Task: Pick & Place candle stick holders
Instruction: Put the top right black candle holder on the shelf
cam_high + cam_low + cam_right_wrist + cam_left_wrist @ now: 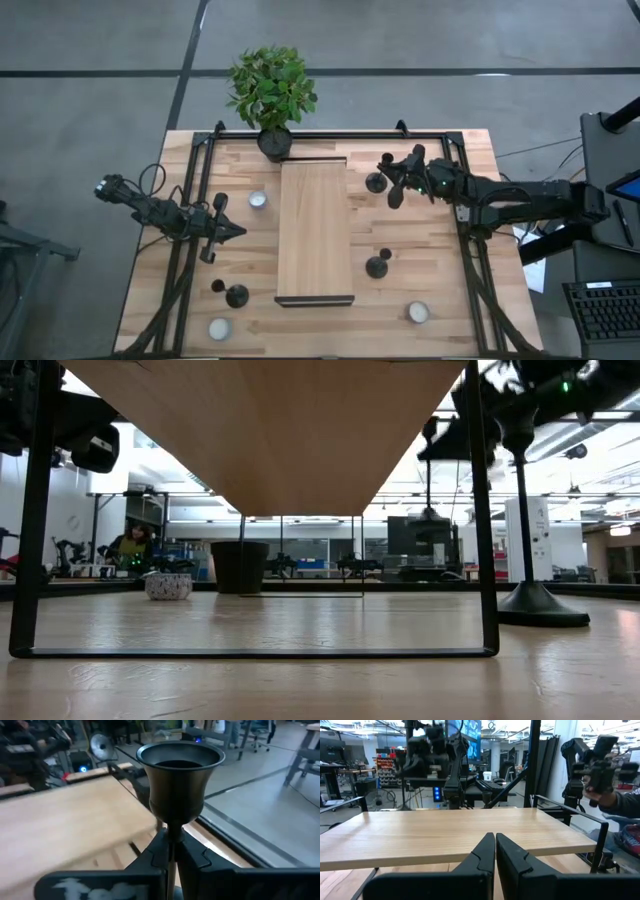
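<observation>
Three black candle stick holders show. My right gripper (386, 186) is shut on one (376, 182) beside the far right side of the raised wooden shelf (314, 230); its cup (180, 775) fills the right wrist view. A second holder (378, 265) stands on its disc base right of the shelf, and also shows in the low view (528, 540). A third (236, 295) stands on its base near the shelf's near left corner. My left gripper (236, 232) is shut and empty, left of the shelf at about shelf-top height (495, 851). My right gripper pinches the holder's thin stem (171, 827) just under the cup, between its two fingers. The fingers come level from the table's right and lie across the stem. The holder is upright, and in the low view its base (430, 518) hangs clear of the table.
Three white tealights lie on the table (258, 200), (219, 328), (418, 312). A potted plant (272, 95) stands at the far edge behind the shelf. Black frame rails (190, 200) run along both sides. A person's hand (600, 795) shows beyond the table's right.
</observation>
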`<act>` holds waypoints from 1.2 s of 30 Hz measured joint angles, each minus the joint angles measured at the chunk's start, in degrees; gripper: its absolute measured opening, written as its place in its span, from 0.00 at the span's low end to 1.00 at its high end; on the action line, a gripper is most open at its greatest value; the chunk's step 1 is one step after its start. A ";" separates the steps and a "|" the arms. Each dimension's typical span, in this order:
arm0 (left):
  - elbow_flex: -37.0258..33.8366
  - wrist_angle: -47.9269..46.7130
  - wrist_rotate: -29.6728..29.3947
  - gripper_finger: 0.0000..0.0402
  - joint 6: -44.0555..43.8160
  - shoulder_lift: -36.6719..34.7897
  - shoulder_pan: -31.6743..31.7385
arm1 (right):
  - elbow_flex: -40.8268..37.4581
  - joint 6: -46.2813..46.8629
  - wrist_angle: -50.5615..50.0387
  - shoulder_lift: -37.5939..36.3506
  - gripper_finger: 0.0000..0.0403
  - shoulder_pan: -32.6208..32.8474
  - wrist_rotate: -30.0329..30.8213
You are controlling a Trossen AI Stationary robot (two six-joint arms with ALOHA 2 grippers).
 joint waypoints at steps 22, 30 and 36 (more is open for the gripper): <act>0.00 -0.11 0.00 0.03 0.01 0.00 -0.01 | 28.11 -1.26 -3.75 22.64 0.02 2.17 -20.70; 0.00 -0.32 0.00 0.03 0.00 -0.02 0.00 | 39.12 -3.82 -3.83 34.11 0.02 2.06 -24.06; 0.00 -0.39 0.01 0.03 0.01 0.00 -0.01 | 45.65 -5.84 -3.94 40.93 0.03 0.58 -28.45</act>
